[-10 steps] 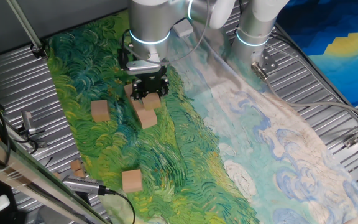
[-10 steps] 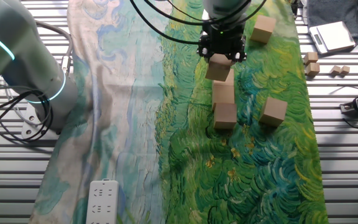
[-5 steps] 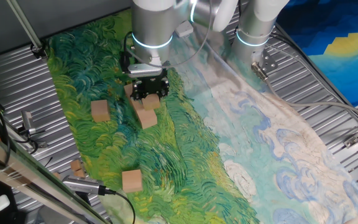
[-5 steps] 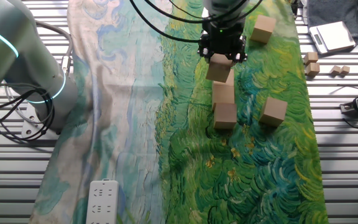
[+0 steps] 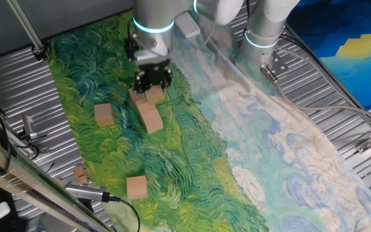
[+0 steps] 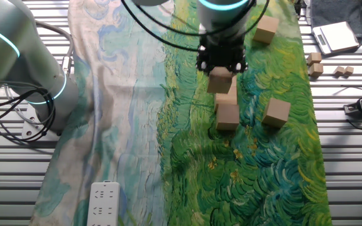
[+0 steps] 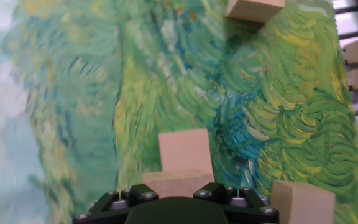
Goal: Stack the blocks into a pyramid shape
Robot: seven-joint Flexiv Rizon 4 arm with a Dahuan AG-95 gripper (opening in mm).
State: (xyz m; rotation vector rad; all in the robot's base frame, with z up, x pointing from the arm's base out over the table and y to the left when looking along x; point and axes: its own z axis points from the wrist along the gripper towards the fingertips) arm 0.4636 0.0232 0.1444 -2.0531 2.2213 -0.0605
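Left of the jaws, only the pale stretch of the painted cloth (image 6: 124, 94) is lying over the surface, with no wood on it. Between the jaws, which are clenching on it, one held block (image 6: 219, 82) is hanging just above a short row of blocks (image 6: 228, 116) that are resting edge to edge on the green swirls; from the hand view the held block is showing directly in front of the fingers with a row block right beneath it. Compared with a second ago, the arm is carrying this cube a little sideways at about the same height, and it is still above the row, which suggests the second tier is being started. Just right of the jaws and below them, a loose block (image 6: 276, 112) is waiting apart from the row, and further right and beyond, another block (image 6: 267, 29) is sitting near the cloth's edge. Well right of the jaws, small tan scraps (image 6: 314, 64) are lying on the bare metal.
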